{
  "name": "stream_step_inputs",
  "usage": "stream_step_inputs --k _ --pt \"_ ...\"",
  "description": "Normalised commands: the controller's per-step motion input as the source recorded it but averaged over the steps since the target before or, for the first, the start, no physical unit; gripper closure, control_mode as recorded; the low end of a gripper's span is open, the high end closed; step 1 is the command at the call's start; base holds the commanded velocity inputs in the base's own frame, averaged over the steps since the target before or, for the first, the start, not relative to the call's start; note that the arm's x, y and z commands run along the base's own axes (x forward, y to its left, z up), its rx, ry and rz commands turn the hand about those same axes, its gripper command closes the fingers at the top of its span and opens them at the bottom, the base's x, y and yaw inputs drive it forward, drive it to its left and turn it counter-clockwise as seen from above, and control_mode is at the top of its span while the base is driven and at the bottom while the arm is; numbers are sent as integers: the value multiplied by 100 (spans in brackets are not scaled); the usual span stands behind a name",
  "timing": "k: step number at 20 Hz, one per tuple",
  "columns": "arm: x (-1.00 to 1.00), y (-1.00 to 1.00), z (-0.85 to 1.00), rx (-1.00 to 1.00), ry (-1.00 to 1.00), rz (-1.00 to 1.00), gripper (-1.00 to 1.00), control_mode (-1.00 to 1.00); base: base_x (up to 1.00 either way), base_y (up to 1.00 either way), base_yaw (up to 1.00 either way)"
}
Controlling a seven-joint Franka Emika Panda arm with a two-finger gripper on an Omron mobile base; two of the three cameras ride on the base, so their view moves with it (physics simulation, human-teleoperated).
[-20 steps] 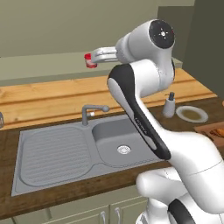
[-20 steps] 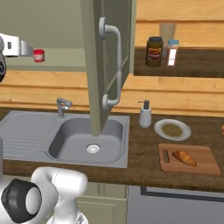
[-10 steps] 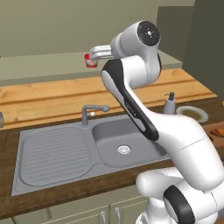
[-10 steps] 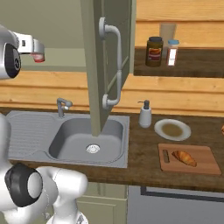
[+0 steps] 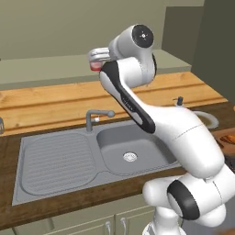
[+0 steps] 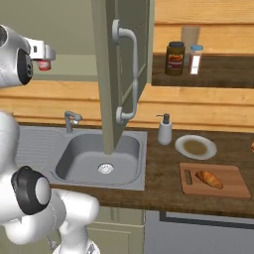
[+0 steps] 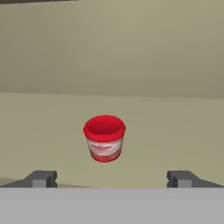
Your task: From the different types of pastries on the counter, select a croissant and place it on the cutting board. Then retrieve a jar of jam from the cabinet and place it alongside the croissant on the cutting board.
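Note:
The jar of jam [image 7: 104, 138], small and red with a pale label band, stands ahead of my gripper [image 7: 111, 178] on a pale olive ledge, centred between the widely spread fingertips and apart from both. In the left base view the jar of jam [image 5: 95, 65] sits just below the gripper [image 5: 98, 55], high above the faucet. The right base view has the jar of jam [image 6: 43, 64] under the gripper [image 6: 42, 51], left of the open cabinet door [image 6: 119, 74]. On the cutting board [image 6: 233, 187] at the right lies the croissant [image 6: 209, 179].
The cabinet door hangs open over the sink [image 6: 99, 158], with its long bar handle facing out. A dark brown jar [image 6: 174, 58] and a small bottle [image 6: 196, 58] stand on the dark wall shelf right of the cabinet. A soap dispenser [image 6: 164, 130] and a round plate [image 6: 195, 147] sit behind the board. The faucet [image 5: 98, 117] stands behind the basin.
The arm's upper joints have swung left and the gripper has shifted slightly left, closer over the jar. The jar itself has stayed in place.

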Motion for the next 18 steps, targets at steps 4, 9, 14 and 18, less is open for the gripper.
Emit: stream_step_inputs --k 4,9,14,18 --pt "38 21 -14 -1 5 0 -100 -100 0 0 0" --pt "35 7 -5 0 1 0 -100 -100 0 0 0" --pt "37 12 -16 0 0 0 -100 -100 0 0 0" --pt "27 12 -15 0 0 0 -100 -100 0 0 0"
